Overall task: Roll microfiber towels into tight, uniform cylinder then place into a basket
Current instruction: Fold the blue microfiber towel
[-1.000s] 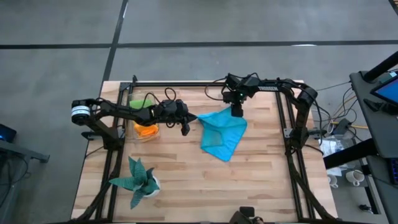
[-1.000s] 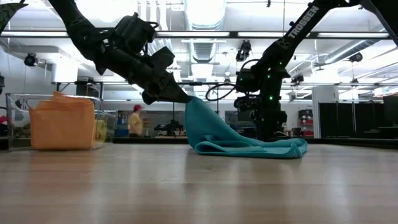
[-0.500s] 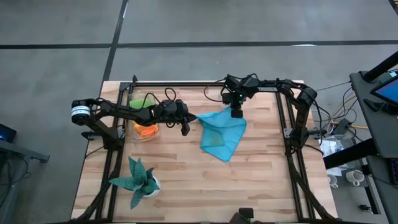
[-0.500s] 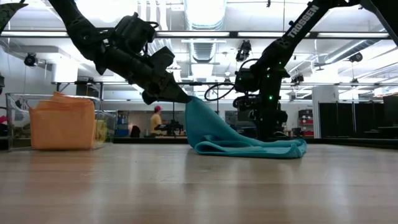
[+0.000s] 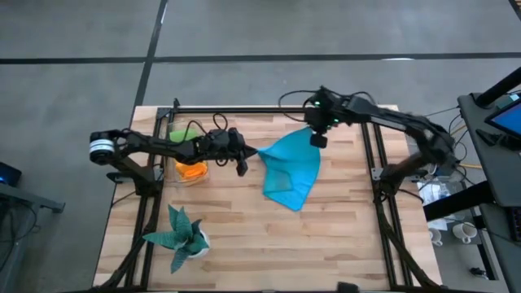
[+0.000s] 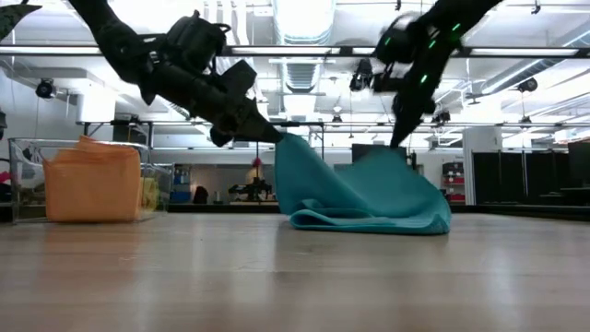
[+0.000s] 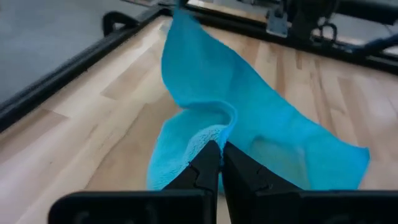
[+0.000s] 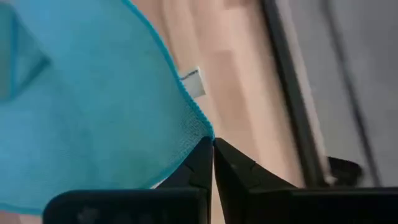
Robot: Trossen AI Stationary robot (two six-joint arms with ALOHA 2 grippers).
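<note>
Two of my grippers pinch one blue towel between them. Nearest the table's front edge stands the plant, well apart from everything else on the left side. Farther in, the towel's lowest corner rests on the table, and from there its long axis runs up and away toward the far rail, leaning slightly to the right. In the low view the cloth's bottom fold lies flat on the wood while its two upper corners are lifted clear. My left gripper is clamped on the towel's left corner, fingers pressed together over the edge, holding that corner raised just right of the basket. The basket sits under my left arm near the table's left side, with an orange towel in its near end and a lime green one at its far end. My right gripper is closed tight on the towel's far right corner, up near the back frame, with the towel's white tag showing just beside the pinched edge.
</note>
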